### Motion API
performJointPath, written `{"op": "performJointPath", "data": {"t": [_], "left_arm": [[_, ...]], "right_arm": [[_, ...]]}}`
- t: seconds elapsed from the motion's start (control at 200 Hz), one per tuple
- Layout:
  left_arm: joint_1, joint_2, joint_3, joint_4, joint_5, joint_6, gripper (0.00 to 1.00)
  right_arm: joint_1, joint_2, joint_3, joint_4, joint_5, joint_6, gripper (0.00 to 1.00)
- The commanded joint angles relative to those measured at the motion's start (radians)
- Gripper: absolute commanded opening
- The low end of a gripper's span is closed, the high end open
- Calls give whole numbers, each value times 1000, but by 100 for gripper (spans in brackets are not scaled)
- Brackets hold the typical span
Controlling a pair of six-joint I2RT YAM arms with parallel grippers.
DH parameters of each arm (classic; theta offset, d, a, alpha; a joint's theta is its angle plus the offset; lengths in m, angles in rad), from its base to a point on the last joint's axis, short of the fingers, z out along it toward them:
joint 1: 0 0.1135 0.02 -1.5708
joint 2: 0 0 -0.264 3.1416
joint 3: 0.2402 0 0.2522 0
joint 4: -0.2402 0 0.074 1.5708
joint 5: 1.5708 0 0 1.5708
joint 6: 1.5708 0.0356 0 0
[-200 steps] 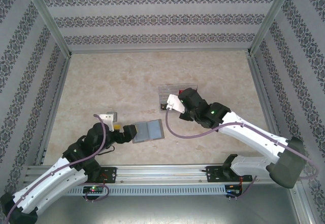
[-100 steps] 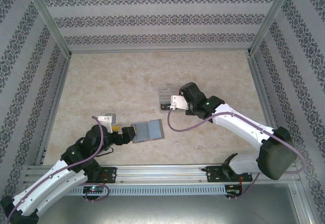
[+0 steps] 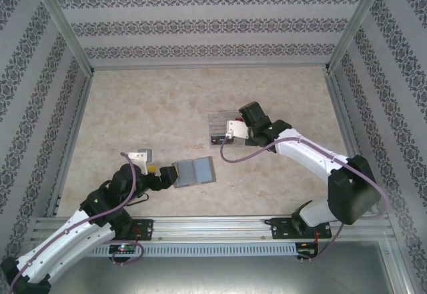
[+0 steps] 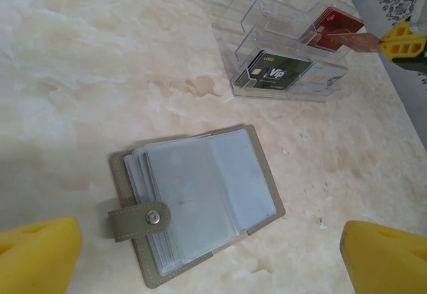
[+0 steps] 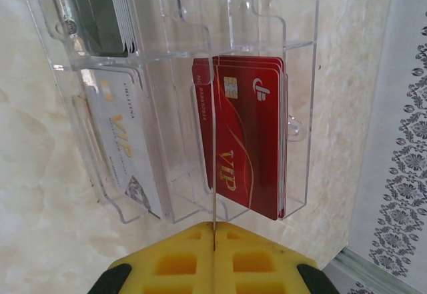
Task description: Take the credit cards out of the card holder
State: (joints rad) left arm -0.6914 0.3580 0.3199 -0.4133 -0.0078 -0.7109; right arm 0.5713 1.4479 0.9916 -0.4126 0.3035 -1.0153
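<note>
Several credit cards [image 5: 250,147] already stand sorted in the clear tray [image 5: 267,14]: red ones are stacked in one compartment, a white card [image 5: 123,147] is set in the compartment beside it, and dark cards [image 5: 100,14] are lodged in a further one. One more red card [image 4: 355,39] is clamped between the closed pads of the right gripper [image 5: 213,241], which is placed at the tray's open end, in line with the red compartment. The card is presented edge-on, judged to be so that it can be slid in alongside its like.

The card holder [image 4: 197,204] is laid open and flat on the marbled table [image 3: 147,107], near the tray, on the side towards the arms' bases and to the left. Its clear sleeves are turned upward and its snap tab is folded across them. Whether any card is left in those sleeves cannot be told.

The left gripper [image 3: 165,175] is placed just beside the holder, on the edge away from the tray, with its jaws spread wide and nothing between them. This is presumably so that the holder can be steadied for the next withdrawal.
</note>
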Motion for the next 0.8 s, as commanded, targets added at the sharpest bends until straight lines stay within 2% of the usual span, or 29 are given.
{"op": "performJointPath", "data": {"t": [0.0, 0.645, 0.794], "left_arm": [[6, -10, -10, -28, -19, 9, 100], [5, -9, -10, -33, -28, 11, 100], [6, -10, -10, -34, -28, 12, 100]], "right_arm": [[-10, 30, 52, 24, -13, -16, 8], [-48, 121, 82, 39, -14, -7, 13], [-55, 142, 99, 59, 7, 13, 31]]}}
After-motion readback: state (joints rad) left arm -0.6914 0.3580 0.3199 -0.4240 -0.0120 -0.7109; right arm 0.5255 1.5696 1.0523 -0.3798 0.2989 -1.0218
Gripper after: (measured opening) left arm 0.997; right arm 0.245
